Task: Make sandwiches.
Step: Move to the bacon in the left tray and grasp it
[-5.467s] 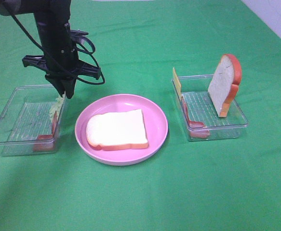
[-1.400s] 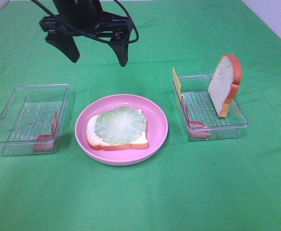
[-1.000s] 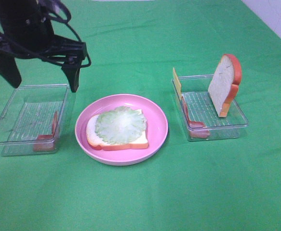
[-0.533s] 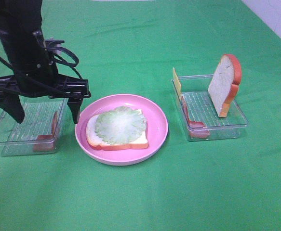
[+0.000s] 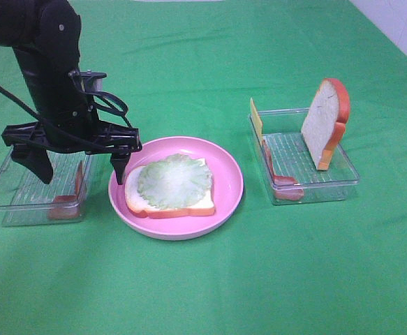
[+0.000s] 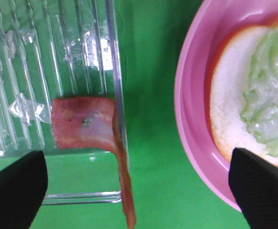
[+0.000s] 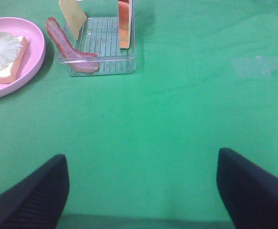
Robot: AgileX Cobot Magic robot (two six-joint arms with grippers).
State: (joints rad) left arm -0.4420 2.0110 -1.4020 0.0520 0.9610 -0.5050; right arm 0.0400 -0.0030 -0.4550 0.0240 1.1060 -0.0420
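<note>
the right gripper (image 7: 141,191), outside the high view, is shown by its own camera with fingers spread wide and nothing between them, over bare green cloth (image 7: 177,119). in the high view the pink plate (image 5: 227,199) is found nearest, with a bread slice (image 5: 189,204) laid flat on it and a lettuce leaf (image 5: 175,180) on top. at nine o'clock of the plate the left tray (image 5: 11,199) is set, and a bacon strip (image 6: 84,125) is propped against its three o'clock wall, long axis run from twelve to six. the left gripper (image 5: 82,178), by far the nearer one, is held low over that wall, fingers wide apart and empty: one at nine o'clock of the strip inside the tray, the other at three o'clock by the plate rim, so the strip is straddled across its length. a straight drop and squeeze is judged to be needed, though the wall could be caught too. farther off at three o'clock the right tray (image 5: 346,183) is seen with a second bacon strip (image 5: 278,180), a cheese slice (image 5: 256,120) and an upright bread slice (image 5: 322,129)
</note>
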